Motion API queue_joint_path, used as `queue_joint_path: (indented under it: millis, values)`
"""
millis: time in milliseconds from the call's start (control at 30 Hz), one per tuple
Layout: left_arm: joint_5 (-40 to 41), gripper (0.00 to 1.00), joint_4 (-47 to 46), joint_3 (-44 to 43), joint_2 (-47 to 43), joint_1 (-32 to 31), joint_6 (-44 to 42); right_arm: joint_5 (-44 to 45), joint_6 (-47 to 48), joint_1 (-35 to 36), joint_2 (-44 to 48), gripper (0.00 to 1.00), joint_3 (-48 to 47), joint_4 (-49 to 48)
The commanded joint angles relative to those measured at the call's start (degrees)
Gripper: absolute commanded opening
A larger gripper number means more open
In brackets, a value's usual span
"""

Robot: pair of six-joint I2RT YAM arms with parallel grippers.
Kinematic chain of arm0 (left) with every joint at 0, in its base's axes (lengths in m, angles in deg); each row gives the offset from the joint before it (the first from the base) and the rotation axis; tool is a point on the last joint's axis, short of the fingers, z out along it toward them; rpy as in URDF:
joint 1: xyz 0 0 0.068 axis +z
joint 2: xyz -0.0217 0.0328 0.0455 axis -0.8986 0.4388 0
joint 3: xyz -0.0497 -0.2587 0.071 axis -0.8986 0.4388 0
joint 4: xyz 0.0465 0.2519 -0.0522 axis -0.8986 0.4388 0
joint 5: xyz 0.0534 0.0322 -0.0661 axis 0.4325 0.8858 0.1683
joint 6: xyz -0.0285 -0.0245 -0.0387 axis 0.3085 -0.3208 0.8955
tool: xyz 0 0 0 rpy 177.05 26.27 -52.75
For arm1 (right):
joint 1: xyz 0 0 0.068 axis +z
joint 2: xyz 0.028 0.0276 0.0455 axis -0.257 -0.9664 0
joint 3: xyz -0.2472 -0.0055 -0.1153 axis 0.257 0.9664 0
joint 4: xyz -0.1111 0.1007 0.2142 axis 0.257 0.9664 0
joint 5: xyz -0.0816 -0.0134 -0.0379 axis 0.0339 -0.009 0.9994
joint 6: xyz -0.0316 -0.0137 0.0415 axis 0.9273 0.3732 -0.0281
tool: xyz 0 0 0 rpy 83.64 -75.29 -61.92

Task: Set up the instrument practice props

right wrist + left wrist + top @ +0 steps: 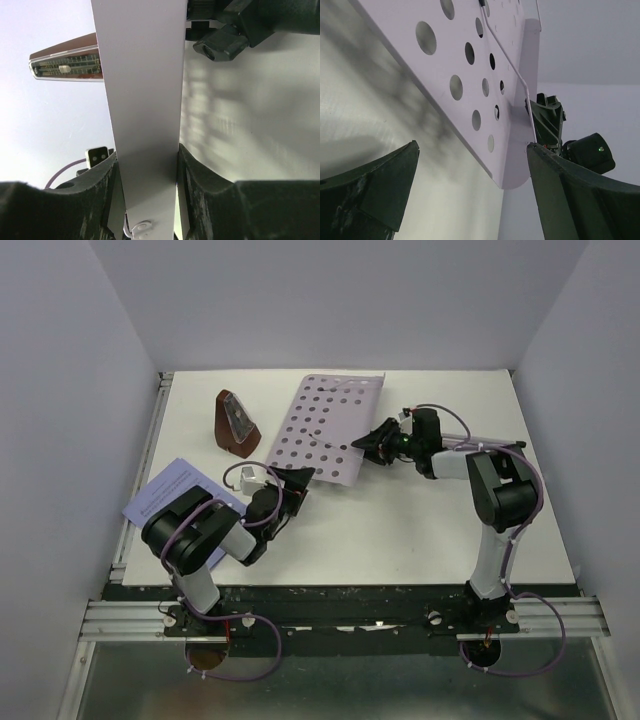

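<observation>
**A:** Lilac perforated stand plate sits mid-table in the top view, tilted, with its far edge lifted. What else is there?

**B:** Brown metronome is upright just left of the plate. Lavender sheet pages lie flat at the left edge of the table, partly under the left arm.

**A:** And the grippers from above?

**B:** Right gripper is at the plate's right edge. Left gripper is at its near corner. I can't tell how the jaws stand from up there.

**A:** Left wrist view?

**B:** Jaws are spread wide with nothing between them. The plate slants ahead, clear of the fingertips, and its round holes are sharp. A thin metal rod runs along it, and the top view shows that too. The right gripper's dark fingers sit at the plate's far edge.

**A:** Right wrist view?

**B:** Both fingers press on the plate from either side, pinching it. The plate is seen edge-on as a plain pale strip with no holes visible. The metronome's scale face shows to the left behind it, and the left gripper is at top right.
</observation>
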Motion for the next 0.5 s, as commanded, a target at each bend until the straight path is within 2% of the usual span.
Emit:
queue_joint_path:
  millis: [0, 267, 467]
  values:
    - [-4.38, 0.98, -6.21, -0.19, 2.61, 2.14, -0.05, -6.03, -2.2, -0.57, 3.63, 0.4, 0.29, -2.7]
    - [-7.64, 0.96, -2.35, -3.53, 3.49, 4.35, -2.69, -8.94, -2.38, -0.57, 6.08, 0.4, 2.31, -1.04]
    - [-8.95, 0.85, -3.92, -7.04, 6.04, 5.05, -2.6, -10.26, -2.38, -0.57, 7.32, 0.4, 3.28, 0.54]
